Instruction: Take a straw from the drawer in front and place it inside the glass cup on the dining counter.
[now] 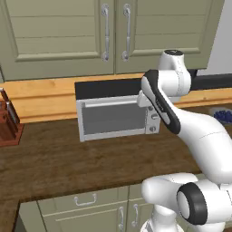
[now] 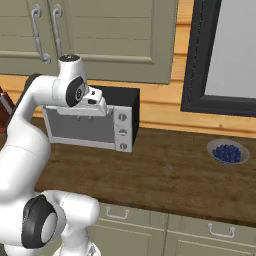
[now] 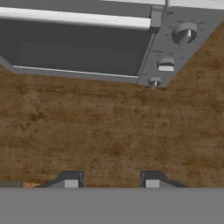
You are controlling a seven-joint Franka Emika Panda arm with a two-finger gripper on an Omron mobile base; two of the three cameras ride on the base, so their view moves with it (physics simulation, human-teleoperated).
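Note:
My gripper (image 3: 111, 181) is open, its two dark fingertips apart with nothing between them, hovering over the dark wooden worktop (image 3: 109, 131). In the base views my hand hangs just in front of the toaster oven's right side. Closed sage-green drawer fronts with small silver handles (image 1: 85, 199) (image 2: 116, 214) run below the worktop; I cannot tell which one is the task's drawer. The straw, the glass cup and the dining counter are out of view.
A silver toaster oven (image 1: 113, 118) (image 2: 87, 125) (image 3: 83, 48) stands at the back of the worktop. A knife block (image 1: 9, 124) is at the far left and a bowl of blueberries (image 2: 228, 152) at the right. Green wall cabinets (image 1: 59, 31) hang above.

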